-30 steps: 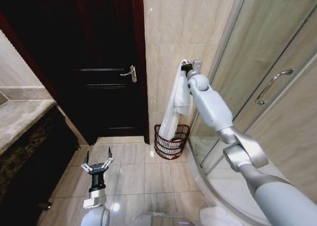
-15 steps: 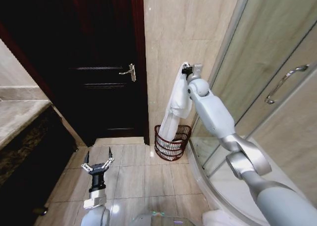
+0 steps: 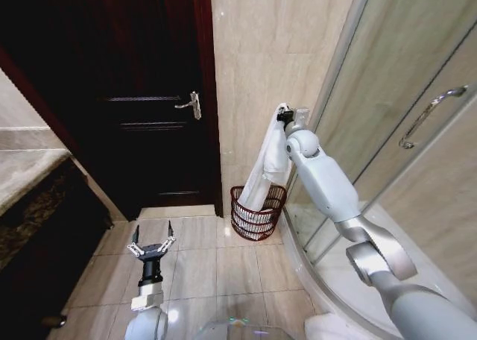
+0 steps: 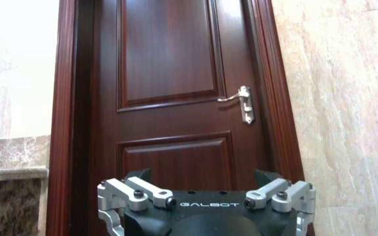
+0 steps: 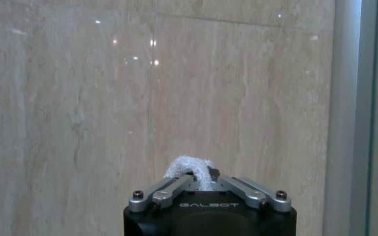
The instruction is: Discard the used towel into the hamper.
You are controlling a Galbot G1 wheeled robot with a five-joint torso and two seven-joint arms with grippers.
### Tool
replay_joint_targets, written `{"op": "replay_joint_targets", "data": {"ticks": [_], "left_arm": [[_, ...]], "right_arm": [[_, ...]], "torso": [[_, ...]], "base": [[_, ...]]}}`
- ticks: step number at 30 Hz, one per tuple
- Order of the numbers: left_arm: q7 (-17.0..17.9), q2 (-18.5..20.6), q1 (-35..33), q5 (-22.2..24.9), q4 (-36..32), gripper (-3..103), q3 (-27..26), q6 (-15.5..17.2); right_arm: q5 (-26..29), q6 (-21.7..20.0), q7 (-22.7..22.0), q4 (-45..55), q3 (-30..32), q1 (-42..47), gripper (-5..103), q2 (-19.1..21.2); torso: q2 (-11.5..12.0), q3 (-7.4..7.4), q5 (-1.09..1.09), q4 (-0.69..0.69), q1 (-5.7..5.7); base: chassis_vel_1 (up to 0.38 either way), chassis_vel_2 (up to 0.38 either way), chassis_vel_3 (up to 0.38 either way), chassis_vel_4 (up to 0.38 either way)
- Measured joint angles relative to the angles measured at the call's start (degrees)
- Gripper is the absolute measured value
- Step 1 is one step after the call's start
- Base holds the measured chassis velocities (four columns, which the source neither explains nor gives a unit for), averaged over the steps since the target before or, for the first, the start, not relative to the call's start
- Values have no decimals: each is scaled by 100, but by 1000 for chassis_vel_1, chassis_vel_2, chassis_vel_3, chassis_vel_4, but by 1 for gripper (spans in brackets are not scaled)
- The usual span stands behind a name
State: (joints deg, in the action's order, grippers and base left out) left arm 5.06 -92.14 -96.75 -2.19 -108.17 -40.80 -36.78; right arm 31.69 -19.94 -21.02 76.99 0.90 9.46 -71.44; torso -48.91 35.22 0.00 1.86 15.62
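My right gripper point(image 3: 283, 116) is raised against the beige tiled wall point(image 3: 253, 49), between the dark door point(image 3: 149, 94) and the shower enclosure's glass point(image 3: 402, 71). Its fingers are pinched narrow on the top of the white towel point(image 3: 270, 165); in the right wrist view a tuft of the towel point(image 5: 190, 167) stands up between the closed fingers.

Change noted: over the last second the gripper and towel have come down the wall, but only a little, the gripper still at about the height of the door handle point(image 3: 192, 104). The whole view has also shifted, so part of that may be camera movement. The towel hangs straight from my grip, and its lower end sits inside the hamper point(image 3: 256, 213), below the rim, as it did a second ago.

The hamper stands on the floor tiles point(image 3: 216, 265) at the foot of the wall, in the corner between the door frame and the shower kerb, directly beneath the towel.

Judgement: the towel is lined up over the hamper and partly in; the deposit is not complete while I hold the top. Most of the cloth is above the rim, so a release from here could leave some draped over the edge.

My left gripper point(image 3: 152, 248) hangs low over the floor tiles before the door, fingers spread wide, holding nothing, as a second ago.
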Motion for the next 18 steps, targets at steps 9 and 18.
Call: {"op": "replay_joint_targets", "data": {"ticks": [9,18], "left_arm": [[-43,0,53,-81,52,100,13,12],[-51,0,158,-163,93,100,80,77]], "right_arm": [[-102,48,40,221,42,187,2,83],[-62,1,-29,548,39,375,2,241]], "torso": [[222,-125,0,0,-97],[459,-261,-1,0,-198]], "base": [[-23,10,7,-22],[-54,31,29,-53]]}}
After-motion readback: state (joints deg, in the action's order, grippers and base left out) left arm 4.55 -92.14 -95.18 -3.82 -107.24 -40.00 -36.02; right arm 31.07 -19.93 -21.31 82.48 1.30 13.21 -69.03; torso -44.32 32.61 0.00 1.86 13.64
